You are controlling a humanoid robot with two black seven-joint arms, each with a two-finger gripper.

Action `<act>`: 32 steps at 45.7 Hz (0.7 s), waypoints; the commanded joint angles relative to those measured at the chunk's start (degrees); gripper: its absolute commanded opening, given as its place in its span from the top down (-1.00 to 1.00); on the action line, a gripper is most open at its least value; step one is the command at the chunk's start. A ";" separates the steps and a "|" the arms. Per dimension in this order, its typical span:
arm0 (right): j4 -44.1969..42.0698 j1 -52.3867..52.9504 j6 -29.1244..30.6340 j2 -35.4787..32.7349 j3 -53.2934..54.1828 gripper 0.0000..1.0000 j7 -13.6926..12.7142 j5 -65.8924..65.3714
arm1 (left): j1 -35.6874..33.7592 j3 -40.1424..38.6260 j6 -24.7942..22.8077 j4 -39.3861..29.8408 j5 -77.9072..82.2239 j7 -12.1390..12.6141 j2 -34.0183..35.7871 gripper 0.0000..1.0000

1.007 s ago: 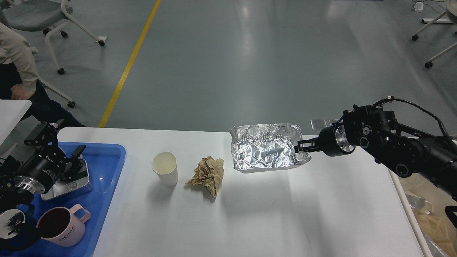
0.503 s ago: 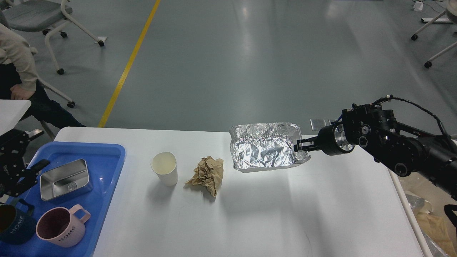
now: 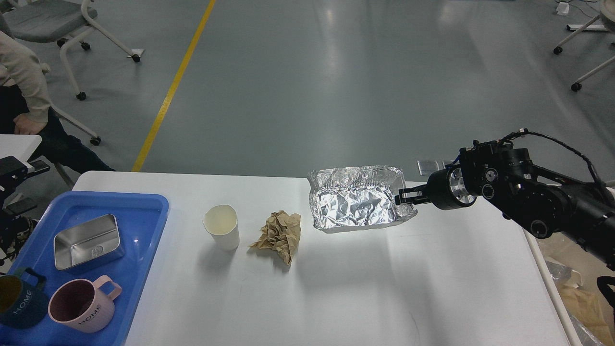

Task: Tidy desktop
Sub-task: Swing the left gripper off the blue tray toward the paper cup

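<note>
White desktop [image 3: 365,288] below right hand [image 3: 401,198], clamped on foil tray [image 3: 355,204] rim.

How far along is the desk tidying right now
Done: the metal tin and two mugs sit in the blue tray. In hand: the right pincer grips the foil container by its edge. Left on the desktop: the paper cup and crumpled brown paper.

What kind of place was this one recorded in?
Likely a lab or open workspace, not a home: bare grey floor with a yellow line, wheeled chairs, and a white desktop staged with litter and dishes.
</note>
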 commanded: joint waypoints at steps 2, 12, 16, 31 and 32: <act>0.05 -0.09 0.00 0.07 0.04 1.00 0.01 -0.01 | -0.16 -0.09 -0.72 -1.13 3.79 0.01 4.04 -0.93; 0.05 -0.18 -0.35 0.50 0.04 1.00 0.01 -0.01 | -1.30 -0.35 -0.28 -1.13 5.55 -0.78 4.57 -0.93; -0.04 -0.18 -0.35 0.68 0.04 1.00 0.01 -0.01 | -1.30 -0.35 0.07 -0.96 8.70 -0.08 1.86 -0.93; 0.05 -0.18 -0.35 0.68 0.04 1.00 0.01 -0.01 | -3.84 0.17 0.87 -0.61 22.15 1.95 -8.96 -0.93; 0.05 -0.18 -0.35 0.68 0.04 1.00 0.01 -0.01 | -4.37 0.18 0.52 -0.61 22.94 1.95 -9.57 -0.93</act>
